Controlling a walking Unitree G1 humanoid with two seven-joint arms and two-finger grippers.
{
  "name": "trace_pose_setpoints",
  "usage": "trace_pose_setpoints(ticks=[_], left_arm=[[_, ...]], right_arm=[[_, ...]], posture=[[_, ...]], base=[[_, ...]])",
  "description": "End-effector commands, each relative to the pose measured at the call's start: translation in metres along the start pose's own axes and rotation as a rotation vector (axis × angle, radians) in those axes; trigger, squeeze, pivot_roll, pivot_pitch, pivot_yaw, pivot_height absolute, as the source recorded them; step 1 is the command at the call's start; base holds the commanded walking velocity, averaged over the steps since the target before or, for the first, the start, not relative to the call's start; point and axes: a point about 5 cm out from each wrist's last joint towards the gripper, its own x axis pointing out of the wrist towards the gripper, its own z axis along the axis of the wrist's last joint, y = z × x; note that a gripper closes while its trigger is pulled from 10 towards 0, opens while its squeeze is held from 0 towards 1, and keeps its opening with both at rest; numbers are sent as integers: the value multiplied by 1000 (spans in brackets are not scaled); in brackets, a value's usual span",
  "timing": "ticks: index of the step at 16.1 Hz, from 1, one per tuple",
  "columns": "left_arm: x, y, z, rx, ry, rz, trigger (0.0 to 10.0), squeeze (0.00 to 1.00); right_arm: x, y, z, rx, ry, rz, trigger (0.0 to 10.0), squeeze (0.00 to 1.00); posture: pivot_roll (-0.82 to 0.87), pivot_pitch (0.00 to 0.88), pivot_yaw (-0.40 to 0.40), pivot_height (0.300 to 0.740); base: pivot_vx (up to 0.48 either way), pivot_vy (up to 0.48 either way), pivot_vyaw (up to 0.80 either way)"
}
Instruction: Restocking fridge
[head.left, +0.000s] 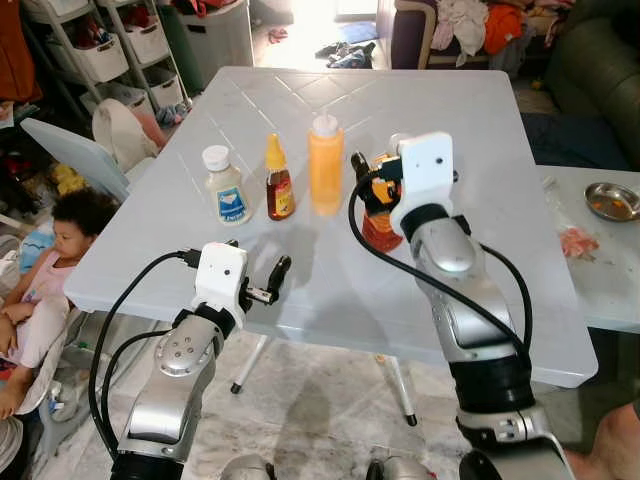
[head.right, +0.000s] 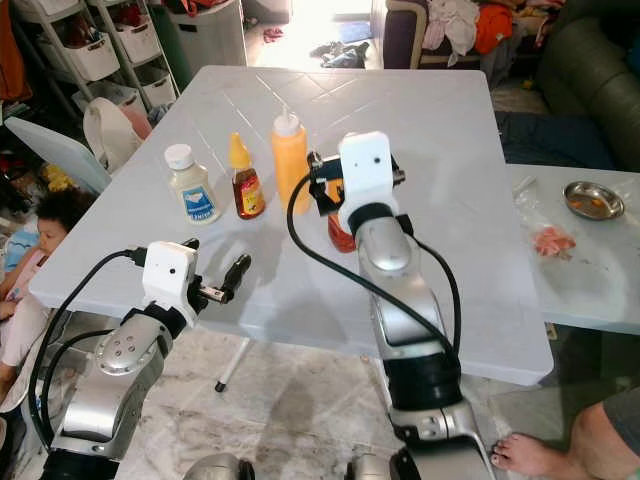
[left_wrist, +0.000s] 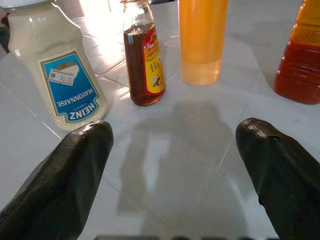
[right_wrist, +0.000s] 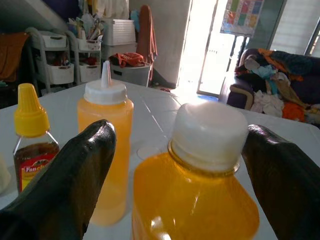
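On the white table (head.left: 430, 95) stand a Heinz mayonnaise jar (head.left: 225, 187), a small brown syrup bottle with a yellow cap (head.left: 279, 182) and a tall orange squeeze bottle (head.left: 325, 165) in a row. To their right is an orange-red bottle with a white cap (right_wrist: 210, 132), partly hidden behind my right wrist. My right gripper (head.left: 376, 180) is open, with one finger on each side of that bottle's neck and a gap on both sides. My left gripper (left_wrist: 175, 131) is open and empty, low over the table's front edge, facing the mayonnaise and the syrup.
A child (head.left: 60, 250) sits on the floor at the table's left, near a white chair (head.left: 75, 150). A second table on the right carries a metal bowl (head.left: 612, 200). A person's bare foot (head.right: 540, 455) rests at the lower right. Shelves and a sofa stand behind.
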Motion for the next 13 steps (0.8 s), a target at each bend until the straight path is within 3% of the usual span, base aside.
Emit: trace_pose_setpoints(ticks=[1,5,6,7,8,13], left_arm=[[-1,2,1,17,-1,-4,10000,0],[-1,2,1,17,-1,-4,10000,0],[-1,2,1,18,-1,-3,10000,0],[-1,2,1,18,-1,-3,10000,0],[-1,2,1,18,1,-5,10000,0],[-1,1,1,19,1,-7,10000,0]], right_arm=[[4,0,5,-2,-23,-1,10000,0],[7,-4,4,-23,-23,-14,10000,0],[9,-10,3,-29,-20,-31,6157,0],[10,-13,2,-30,-19,-40,3961,0],[13,-22,0,-43,-17,-57,0,0],[19,-28,-2,-61,-15,-57,0,0]], posture=[[37,0,38,740],[41,0,37,740],[41,0,38,740],[40,0,39,740],[40,0,39,740],[44,0,36,740]], base=[[0,0,0],[0,0,0],[0,0,0],[0,0,0],[0,0,0],[0,0,0]])
